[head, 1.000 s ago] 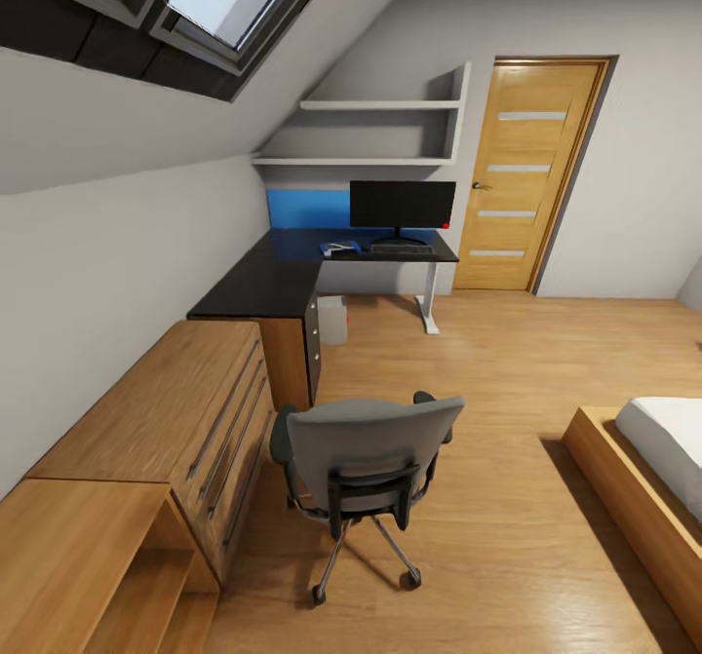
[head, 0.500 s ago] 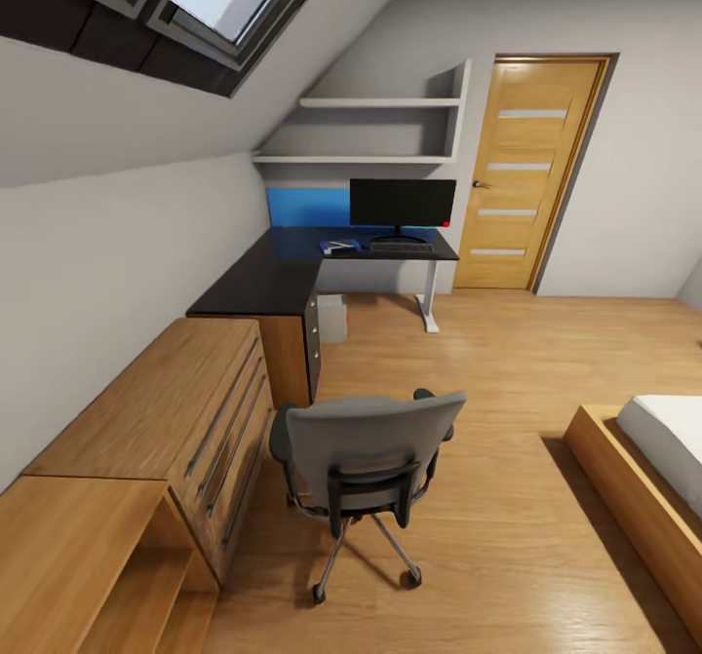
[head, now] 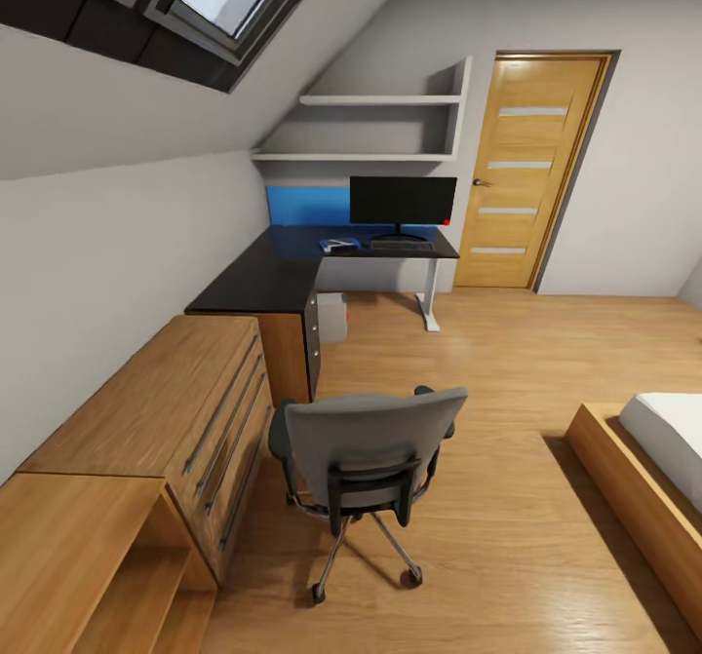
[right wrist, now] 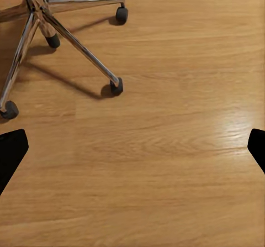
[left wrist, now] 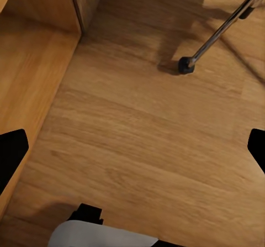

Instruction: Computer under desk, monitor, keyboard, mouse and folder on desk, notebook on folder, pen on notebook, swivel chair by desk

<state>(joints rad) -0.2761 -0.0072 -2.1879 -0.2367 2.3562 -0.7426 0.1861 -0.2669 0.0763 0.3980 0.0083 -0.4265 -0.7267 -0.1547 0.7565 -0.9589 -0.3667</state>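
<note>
The left gripper (left wrist: 132, 147) points down, its two black fingertips (left wrist: 11, 153) spread wide apart at opposite edges of the left wrist view, with nothing between them. The right gripper (right wrist: 132, 150) hangs the same way, its dark fingertips (right wrist: 11, 147) equally far apart and bare.

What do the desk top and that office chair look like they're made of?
The desk top looks like glossy black laminate or glass; it faintly mirrors the blue panel. The swivel chair seems to have matte grey fabric on a black, probably plastic, frame, with shiny metal legs.
</note>
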